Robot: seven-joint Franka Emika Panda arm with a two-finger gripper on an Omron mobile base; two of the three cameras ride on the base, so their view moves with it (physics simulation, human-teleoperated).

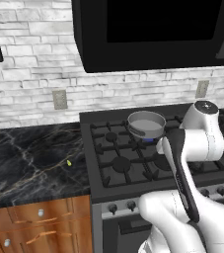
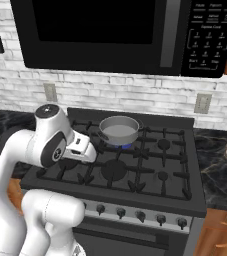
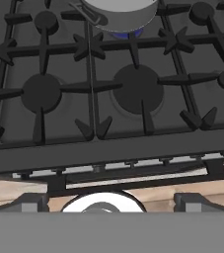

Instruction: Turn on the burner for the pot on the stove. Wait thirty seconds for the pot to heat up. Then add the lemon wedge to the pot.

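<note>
Fingers [image 3: 32, 203] set fully apart, one tip at each lower corner of the hand view; nothing between them, nothing touched. Gripper [image 3: 111, 205] poised over the front edge of the stove [image 1: 133, 190], looking back across the grates.

Pot [image 2: 119, 129] seated on a rear burner [image 2: 121, 146], a small blue glow visible beneath its base. Same pot [image 1: 146, 123] in the left base view, just left of the arm's wrist; in the hand view, pot [image 3: 119, 11] cut off by the top edge, short handle pointing toward the left grate. Inside of pot pale grey, contents not discernible.

Lemon wedge [image 1: 69, 162] lying on the dark marble table [image 1: 29, 163] left of the stove, near the stove's left edge but not touching it, well apart from the pot.

Row of knobs [image 2: 140, 215] along the stove front, below the grates. Large centre burner cap [image 3: 136, 89] and left front cap [image 3: 41, 91] unlit, both uncovered. Open grate surface between gripper and pot. Microwave [image 2: 100, 32] overhanging the rear of the stove, limiting headroom above the pot. Brick wall [image 1: 34, 79] behind the table, with an outlet [image 1: 59, 99]. Wooden drawers [image 1: 39, 225] beneath the table.
</note>
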